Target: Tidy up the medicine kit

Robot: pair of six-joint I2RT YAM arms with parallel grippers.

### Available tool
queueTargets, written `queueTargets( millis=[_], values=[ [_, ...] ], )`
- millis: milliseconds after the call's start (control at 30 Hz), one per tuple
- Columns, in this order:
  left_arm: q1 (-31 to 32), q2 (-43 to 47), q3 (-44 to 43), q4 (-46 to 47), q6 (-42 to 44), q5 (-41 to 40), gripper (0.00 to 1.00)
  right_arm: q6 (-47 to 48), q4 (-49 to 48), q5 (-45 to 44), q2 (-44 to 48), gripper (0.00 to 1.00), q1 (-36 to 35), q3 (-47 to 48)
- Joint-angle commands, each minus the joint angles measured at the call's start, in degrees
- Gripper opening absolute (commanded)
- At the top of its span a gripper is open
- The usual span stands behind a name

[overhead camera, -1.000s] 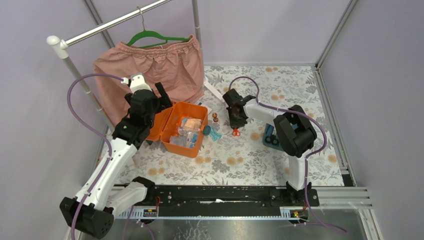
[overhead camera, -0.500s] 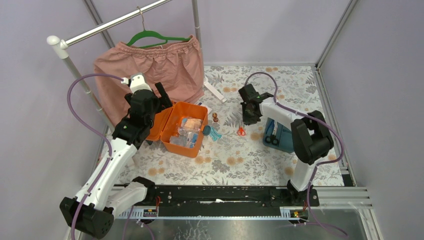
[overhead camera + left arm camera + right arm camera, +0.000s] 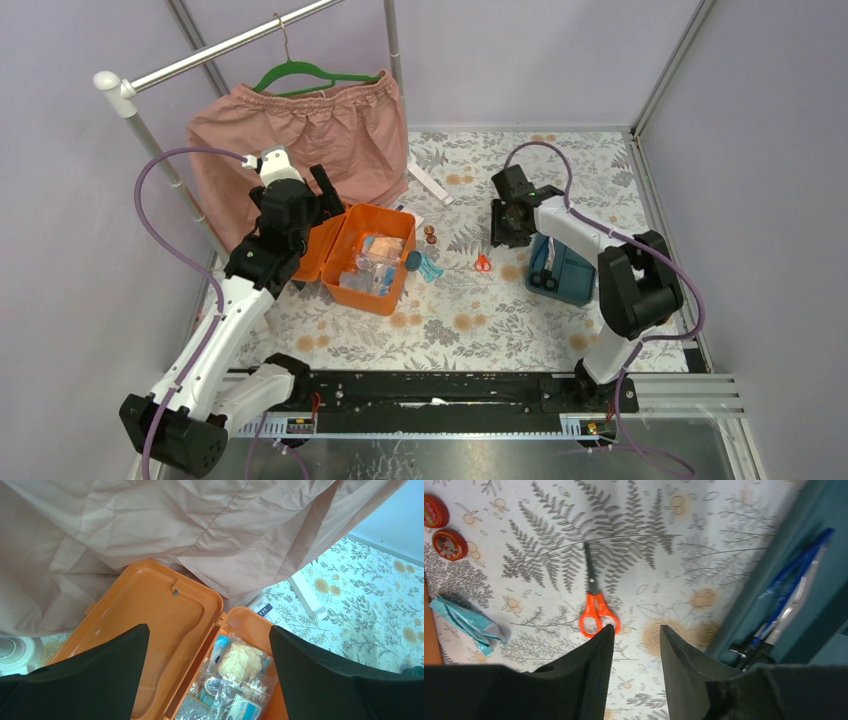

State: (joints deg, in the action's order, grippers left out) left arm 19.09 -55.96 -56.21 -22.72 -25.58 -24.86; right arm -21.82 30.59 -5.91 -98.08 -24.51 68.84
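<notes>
The orange medicine kit box [image 3: 372, 262] lies open at left centre, its lid [image 3: 150, 625] folded out to the left. Bagged supplies and a glove [image 3: 240, 662] fill its base. My left gripper [image 3: 209, 630] hangs wide open and empty above the hinge; it also shows in the top view [image 3: 320, 205]. The dark teal insert tray [image 3: 572, 275] sits at the right with black-handled scissors and blue tweezers in it. My right gripper [image 3: 637, 628] is narrowly open and empty, hovering between the tray [image 3: 774, 570] and the orange scissors [image 3: 594, 611].
Two small red tins [image 3: 449, 544] and a teal packet [image 3: 466, 622] lie between the box and the scissors [image 3: 482, 263]. A pink garment [image 3: 300, 140] hangs on a rack behind the box. A white strip [image 3: 430, 185] lies at the back.
My right gripper has moved right and back, off the orange scissors, which shifted slightly right and now lie free on the table. The left arm has not moved.
</notes>
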Motion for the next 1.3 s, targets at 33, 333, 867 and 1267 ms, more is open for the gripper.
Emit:
queueTargets(
  millis=[33,333,867,1267],
  values=[
    [0.06,-0.37,0.74,2.23,0.30,-0.41,0.99,-3.00,-0.46,0.81,-5.29,0.48,-4.46,4.18],
    [0.07,-0.33,0.75,2.17,0.36,-0.68,0.99,-2.38,0.57,0.39,-13.01,0.48,-6.96,9.01],
    [0.07,-0.36,0.78,2.11,0.41,-0.88,0.99,-0.76,2.44,-4.49,-18.93,0.34,-7.31,12.19],
    [0.03,-0.40,0.76,2.18,0.36,-0.81,0.99,-0.77,1.97,-5.08,-16.20,0.12,-7.21,12.03]
  ],
)
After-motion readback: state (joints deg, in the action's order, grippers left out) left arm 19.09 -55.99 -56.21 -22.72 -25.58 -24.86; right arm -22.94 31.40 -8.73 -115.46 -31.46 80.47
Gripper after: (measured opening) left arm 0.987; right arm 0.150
